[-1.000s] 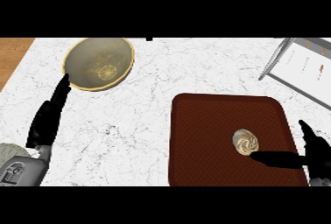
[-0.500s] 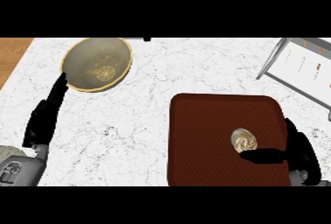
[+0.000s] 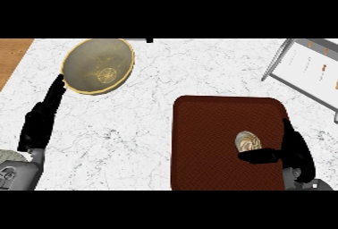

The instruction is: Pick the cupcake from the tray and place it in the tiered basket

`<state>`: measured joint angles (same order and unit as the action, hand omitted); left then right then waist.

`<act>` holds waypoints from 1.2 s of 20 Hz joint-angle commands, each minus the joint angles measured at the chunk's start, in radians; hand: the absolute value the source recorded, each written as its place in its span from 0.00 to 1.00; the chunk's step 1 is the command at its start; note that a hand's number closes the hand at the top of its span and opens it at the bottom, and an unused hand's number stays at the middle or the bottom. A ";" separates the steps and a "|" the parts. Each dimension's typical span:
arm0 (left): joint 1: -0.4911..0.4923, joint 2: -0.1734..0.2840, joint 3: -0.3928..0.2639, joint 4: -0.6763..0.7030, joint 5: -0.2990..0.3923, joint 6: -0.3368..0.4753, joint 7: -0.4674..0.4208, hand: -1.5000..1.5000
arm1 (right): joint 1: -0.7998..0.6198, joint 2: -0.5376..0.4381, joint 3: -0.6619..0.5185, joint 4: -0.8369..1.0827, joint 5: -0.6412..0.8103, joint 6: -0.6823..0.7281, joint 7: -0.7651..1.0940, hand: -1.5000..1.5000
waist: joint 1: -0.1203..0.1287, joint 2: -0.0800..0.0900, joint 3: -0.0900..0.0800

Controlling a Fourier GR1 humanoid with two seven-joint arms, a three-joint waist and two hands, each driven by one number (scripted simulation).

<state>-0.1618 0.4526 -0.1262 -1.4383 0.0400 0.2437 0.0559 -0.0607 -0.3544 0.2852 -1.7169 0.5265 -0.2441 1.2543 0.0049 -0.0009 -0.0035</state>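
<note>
Since a second ago our right hand [image 3: 290,154] has slid in over the dark red rectangular tray [image 3: 211,134], so that its thumb now touches the near side of the small swirl-topped tan cupcake [image 3: 249,141], while the fingers rise along the cupcake's right side. We read the hand as spread around the cupcake, bracketing it, not yet pinching it. The cupcake sits on the tray's right half, towards the near edge. Our left hand [image 3: 41,118] lies with straight fingers on the white marbled bench [image 3: 165,76], its fingertips just beside the round gold-rimmed bowl at the far left, and it has edged slightly away from it.

What could go wrong from here, in our judgement: the thumb sits low against the cupcake, so closing unevenly may push it across the tray or tip it instead of catching it. The basket lies close to the tray, just beyond its far right corner, but a poorly seated cupcake could slip during the carry.
</note>
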 commanded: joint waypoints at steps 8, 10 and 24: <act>0.013 -0.035 -0.012 -0.021 -0.030 0.008 0.025 0.50 | -0.047 0.142 -0.086 0.028 0.101 0.116 0.233 0.00 | -0.006 -0.002 0.001; 0.034 -0.025 0.008 -0.032 -0.027 0.005 0.008 0.50 | -0.013 0.161 -0.067 0.084 0.105 0.079 0.190 0.00 | 0.000 0.000 0.003; 0.034 -0.094 0.010 0.013 -0.089 0.017 -0.031 0.50 | -0.047 0.289 -0.173 0.223 0.123 0.106 0.048 0.00 | -0.005 0.002 0.003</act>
<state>-0.1419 0.4008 -0.1002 -1.4378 -0.0131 0.2290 0.0454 -0.0965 -0.0895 0.1453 -1.5310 0.6563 -0.1496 1.1850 0.0025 0.0000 -0.0004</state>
